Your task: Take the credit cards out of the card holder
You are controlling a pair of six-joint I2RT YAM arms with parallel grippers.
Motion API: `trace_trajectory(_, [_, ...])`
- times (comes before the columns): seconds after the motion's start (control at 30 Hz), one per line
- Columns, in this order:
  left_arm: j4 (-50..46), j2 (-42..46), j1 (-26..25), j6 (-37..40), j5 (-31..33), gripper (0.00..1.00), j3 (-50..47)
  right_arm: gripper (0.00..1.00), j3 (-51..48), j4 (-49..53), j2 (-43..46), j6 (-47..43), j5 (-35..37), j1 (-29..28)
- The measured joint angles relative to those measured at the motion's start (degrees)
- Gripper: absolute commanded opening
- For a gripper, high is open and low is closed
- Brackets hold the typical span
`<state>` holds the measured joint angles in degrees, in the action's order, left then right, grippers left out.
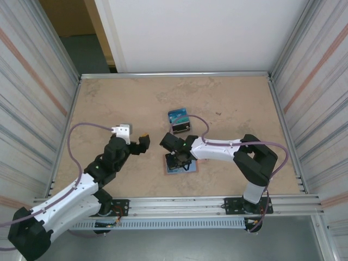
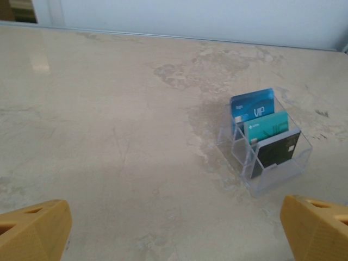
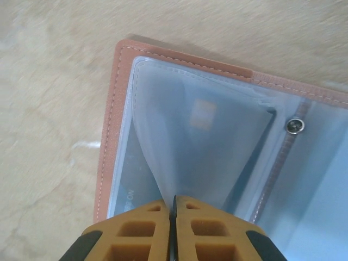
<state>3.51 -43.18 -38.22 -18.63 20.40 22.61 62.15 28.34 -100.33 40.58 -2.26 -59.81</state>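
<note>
beige marbled stone makes up the table [image 1: 234, 98], walled on the left and right by pale ribbed panels and at the back by a smooth white one. the left arm [image 1: 76, 190] reaches in from the near left corner, and its left gripper [image 2: 174, 234] hangs above bare tabletop with the orange fingers [image 2: 32, 228] spread wide apart, holding nothing. the right arm [image 1: 228, 148] bends across from the near right, its right gripper [image 3: 174, 217] pointing down onto the card holder [image 3: 115, 109]. the holder lies open and flat near the table's middle, close to the front edge, its tan leather rim framing pale blue-grey panels. the right fingers are pressed together on the lower edge of a clear sleeve [image 3: 179, 152], which rises off the panel; a gold chip patch shows faintly through it. whether a card is caught in the pinch cannot be told. just beyond the holder stands a small clear plastic stand [image 2: 283, 174], apart from it. it holds a blue card [image 2: 253, 109], a teal card [image 2: 266, 128] and a black card [image 2: 278, 149], upright in stepped slots. a small metal stud [image 3: 294, 125] sits on the holder's spine.
</note>
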Motion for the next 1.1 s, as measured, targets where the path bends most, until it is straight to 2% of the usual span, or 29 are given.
trace_trajectory(0.17, [1.27, -1.27, -3.28, 1.07, 3.58, 0.99, 0.74, 0.18, -1.88, 0.11, 3.65, -2.14, -1.07, -0.83])
trace_trajectory(0.37, [1.66, -3.19, -4.26, 1.46, 5.44, 0.99, 1.62, 0.27, -4.55, 0.68, 5.53, -2.03, -0.37, 2.16])
trace_trajectory(0.7, [0.81, -6.01, -5.88, 2.56, 6.95, 0.99, 4.04, 0.29, -7.98, 1.11, 8.63, -0.02, 2.4, 4.28])
trace_trajectory(1.1, [-4.42, -15.78, -16.76, 3.85, 12.59, 0.99, 7.37, 0.32, -12.59, 0.94, 13.88, 0.98, 2.21, 12.48])
